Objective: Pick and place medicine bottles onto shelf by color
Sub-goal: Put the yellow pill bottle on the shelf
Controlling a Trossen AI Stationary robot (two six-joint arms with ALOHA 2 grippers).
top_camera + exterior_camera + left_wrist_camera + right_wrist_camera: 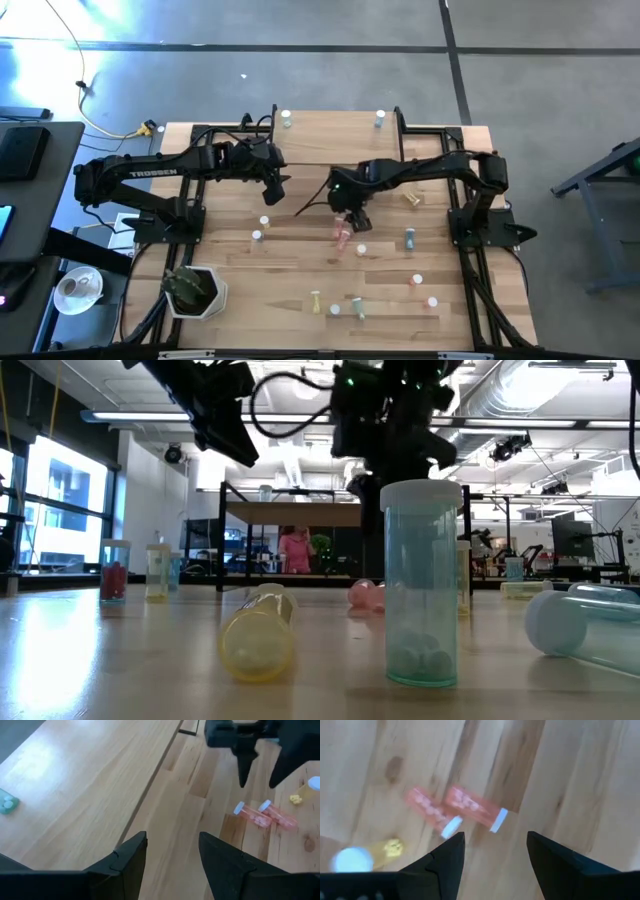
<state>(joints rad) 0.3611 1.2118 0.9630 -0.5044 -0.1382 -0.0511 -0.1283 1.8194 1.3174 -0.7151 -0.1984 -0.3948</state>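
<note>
Two pink bottles (450,812), white-capped, lying flat

Bright, even daylight; window glare whitens the floor (40,60) beyond the counter's (300,135) far left corner. The right wrist view is motion-blurred.

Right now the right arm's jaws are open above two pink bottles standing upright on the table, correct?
Not quite. The right gripper is open above the two pink bottles, but they lie on their sides, next to each other, caps pointing the same way. The right wrist view shows it.
</note>
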